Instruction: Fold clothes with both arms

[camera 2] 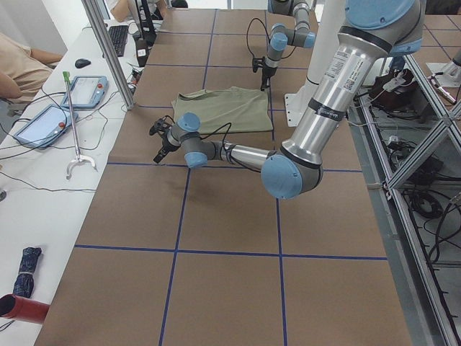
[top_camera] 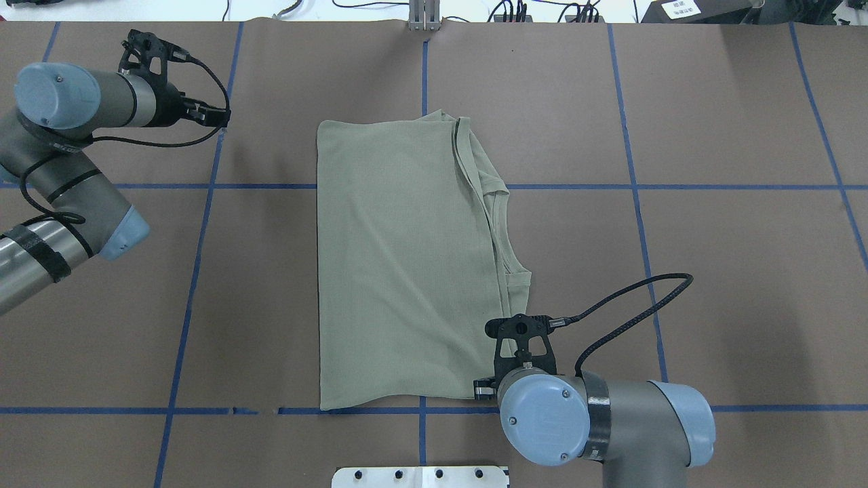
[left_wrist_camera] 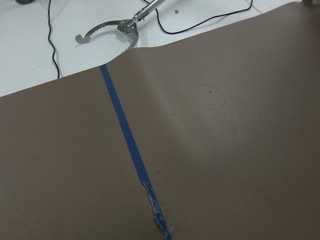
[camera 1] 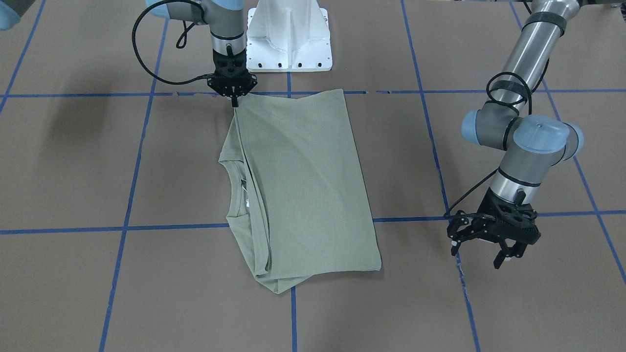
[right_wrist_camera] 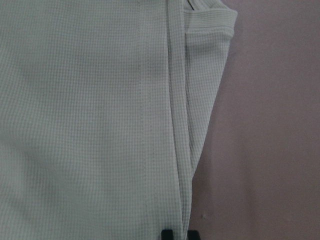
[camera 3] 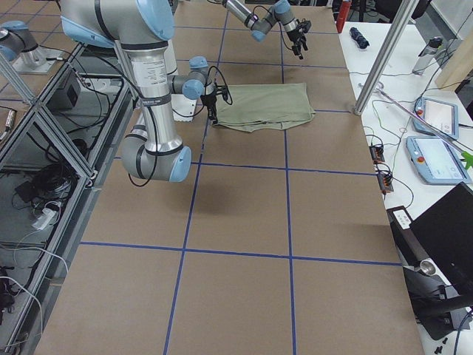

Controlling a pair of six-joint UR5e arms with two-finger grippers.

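Closest to the white pedestal base [camera 1: 288, 44], the sage-green shirt [top_camera: 393, 271] is lying folded lengthwise in the middle of the brown table [top_camera: 712, 271]. Its near edge is running just along a blue tape line [top_camera: 678, 186]. A smooth, broad panel is covering the top. On the robot's right side, layered edges are stacking up beside the round collar [camera 1: 234, 190], and a white tag [camera 1: 247, 201] is peeking out inside it. At the near right corner, the right gripper [camera 1: 234, 101] is pointing straight down, fingers drawn together on the folded edge of the shirt. In the wrist view its fingertips [right_wrist_camera: 167, 233] are sitting close together with the fabric seam running in between them. Now further out, on the robot's left and level with the shirt's far edge, the left gripper [camera 1: 477, 254] is hanging over bare table with its fingers spread wide, gripping nothing and well apart from the cloth. For room, open brown surface is showing on every side of the shirt, widest out to the robot's right. Past the shirt, the table is ending at a white bench where black cables [top_camera: 515, 10] and a metal grabber tool [left_wrist_camera: 107, 32] are lying.
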